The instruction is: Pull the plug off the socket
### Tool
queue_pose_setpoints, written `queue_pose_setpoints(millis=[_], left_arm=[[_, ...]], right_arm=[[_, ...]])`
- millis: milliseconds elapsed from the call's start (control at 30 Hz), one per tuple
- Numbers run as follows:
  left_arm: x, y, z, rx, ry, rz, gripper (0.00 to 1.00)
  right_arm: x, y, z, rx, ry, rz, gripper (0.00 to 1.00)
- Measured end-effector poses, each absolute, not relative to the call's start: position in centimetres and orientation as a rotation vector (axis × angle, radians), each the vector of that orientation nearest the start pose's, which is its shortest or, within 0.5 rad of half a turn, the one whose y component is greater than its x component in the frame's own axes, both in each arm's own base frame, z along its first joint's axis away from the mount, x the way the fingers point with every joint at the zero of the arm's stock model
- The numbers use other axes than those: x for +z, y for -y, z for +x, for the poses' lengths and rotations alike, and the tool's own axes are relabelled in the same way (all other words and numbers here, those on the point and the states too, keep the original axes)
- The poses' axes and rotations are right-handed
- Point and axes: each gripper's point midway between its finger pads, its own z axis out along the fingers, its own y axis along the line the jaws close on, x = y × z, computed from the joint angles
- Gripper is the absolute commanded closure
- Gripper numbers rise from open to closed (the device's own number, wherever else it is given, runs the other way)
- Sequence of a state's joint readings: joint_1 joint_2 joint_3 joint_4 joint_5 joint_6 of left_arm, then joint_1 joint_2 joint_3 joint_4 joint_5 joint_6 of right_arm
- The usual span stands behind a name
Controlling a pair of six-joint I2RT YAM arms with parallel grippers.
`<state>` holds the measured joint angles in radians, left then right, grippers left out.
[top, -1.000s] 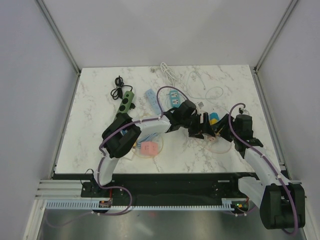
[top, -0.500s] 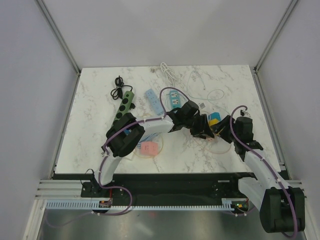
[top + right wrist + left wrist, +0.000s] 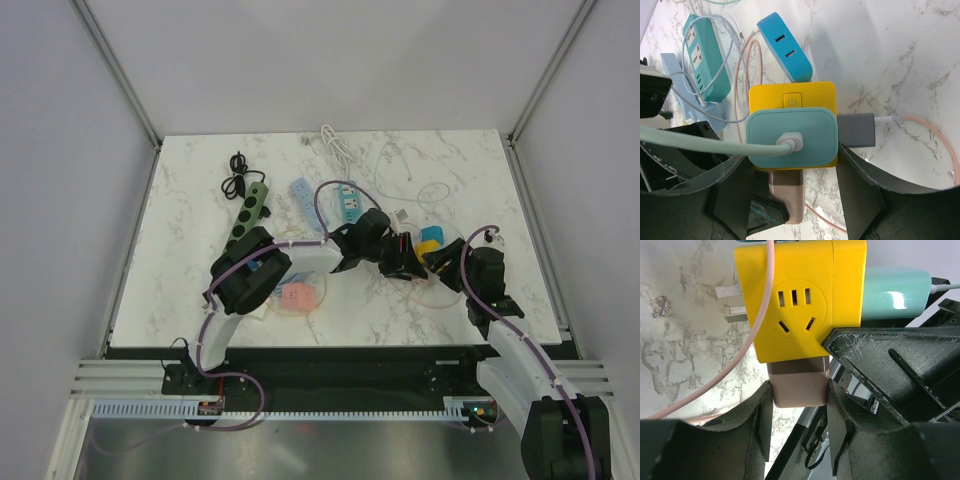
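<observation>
Inside the left pincer [image 3: 797, 402], pinched tight, the tan plug [image 3: 797, 385] needs a straight pull off the yellow cube [image 3: 800, 295] the right pincer [image 3: 792, 160] clamps.

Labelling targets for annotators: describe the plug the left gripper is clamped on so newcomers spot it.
Right of the table's middle, find the yellow cube socket. A blue block, a mint block and a grey block crowd its sides; the tan plug is the plain beige one pinched by the left gripper.
</observation>
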<state>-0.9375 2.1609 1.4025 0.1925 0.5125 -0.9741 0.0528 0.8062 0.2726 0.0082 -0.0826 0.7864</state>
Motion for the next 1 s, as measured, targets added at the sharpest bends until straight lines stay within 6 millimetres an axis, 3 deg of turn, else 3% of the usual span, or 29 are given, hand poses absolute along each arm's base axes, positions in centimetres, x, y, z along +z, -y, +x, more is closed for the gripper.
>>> queue_pose_setpoints(millis=[333, 567, 700, 833, 1000], left_arm=[[7.9, 50.5, 23.5, -1.486, -2.456, 0.285, 0.98], [7.4, 49.0, 18.4, -1.584, -2.556, 0.386, 0.98], [7.4, 48.7, 17.1, -1.632, -2.577, 0.401, 0.98], [7.2, 47.4, 17.2, -1.546, -2.605, 0.396, 0.98], [8.9, 44.3, 17.9, -1.371, -2.576, 0.422, 0.92]], right_arm=[[8.1, -5.9, 27.9, 0.575, -2.040, 0.744, 1.00], [9.0, -2.5, 29.6, 0.418, -1.927, 0.831, 1.00], [9.0, -2.1, 29.8, 0.381, -1.933, 0.821, 1.00], [9.8, -2.3, 30.2, 0.374, -1.956, 0.767, 1.00], [10.3, -3.5, 30.5, 0.409, -2.013, 0.649, 1.00]])
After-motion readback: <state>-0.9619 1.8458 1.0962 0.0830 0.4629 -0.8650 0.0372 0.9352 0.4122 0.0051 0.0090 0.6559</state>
